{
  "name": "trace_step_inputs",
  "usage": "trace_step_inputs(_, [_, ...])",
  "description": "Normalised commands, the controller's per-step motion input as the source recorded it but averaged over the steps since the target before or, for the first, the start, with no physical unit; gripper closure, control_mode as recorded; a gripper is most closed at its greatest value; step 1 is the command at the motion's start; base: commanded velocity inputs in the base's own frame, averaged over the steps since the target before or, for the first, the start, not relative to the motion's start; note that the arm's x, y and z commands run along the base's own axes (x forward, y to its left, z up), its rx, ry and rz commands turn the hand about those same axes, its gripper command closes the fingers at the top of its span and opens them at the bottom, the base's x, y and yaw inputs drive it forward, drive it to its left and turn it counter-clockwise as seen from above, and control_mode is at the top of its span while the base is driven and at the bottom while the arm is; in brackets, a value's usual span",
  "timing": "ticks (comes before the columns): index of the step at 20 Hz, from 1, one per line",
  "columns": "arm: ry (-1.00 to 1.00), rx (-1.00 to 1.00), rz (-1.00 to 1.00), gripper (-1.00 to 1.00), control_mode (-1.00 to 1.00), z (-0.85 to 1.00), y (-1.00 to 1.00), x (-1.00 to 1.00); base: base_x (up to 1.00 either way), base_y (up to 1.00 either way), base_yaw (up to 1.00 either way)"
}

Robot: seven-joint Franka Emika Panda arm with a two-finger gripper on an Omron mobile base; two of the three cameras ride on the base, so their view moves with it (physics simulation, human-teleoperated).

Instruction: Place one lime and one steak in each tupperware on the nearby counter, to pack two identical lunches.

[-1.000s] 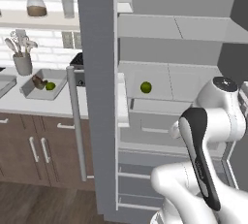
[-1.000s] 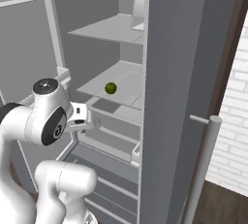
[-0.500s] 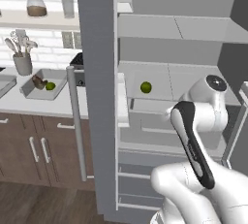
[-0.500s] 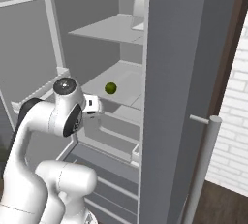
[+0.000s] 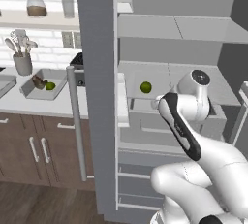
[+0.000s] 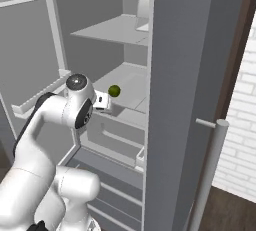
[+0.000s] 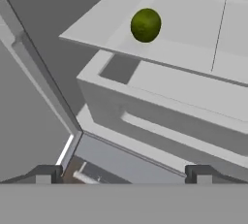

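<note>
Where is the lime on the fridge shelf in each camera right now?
Left base view: lime at centre, on the middle fridge shelf, left of the arm.
Right base view: lime left of centre, just past the hand.
Hand view: lime near the top.
Shared landmark: that pale shelf's front edge.

Arm bent forward at elbow; gripper [image 7: 123, 173] jaws wide apart, empty.
</note>
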Motion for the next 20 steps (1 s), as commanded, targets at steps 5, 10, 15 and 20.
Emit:
trace_step_inputs(5, [0.00, 0.00, 0.00, -1.00, -1.00, 0.00, -0.09, 0.61, 0.00, 0.00, 0.00])
trace_step_inputs(10, [0.00, 0.00, 0.00, -1.00, -1.00, -0.01, 0.00, 0.71, 0.00, 0.00, 0.00])
trace_step_inputs(15, [0.00, 0.00, 0.00, -1.00, -1.00, -0.07, 0.00, 0.90, 0.00, 0.00, 0.00])
trace_step_inputs(20, [0.00, 0.00, 0.00, -1.00, -1.00, -0.09, -0.01, 0.75, 0.00, 0.00, 0.00])
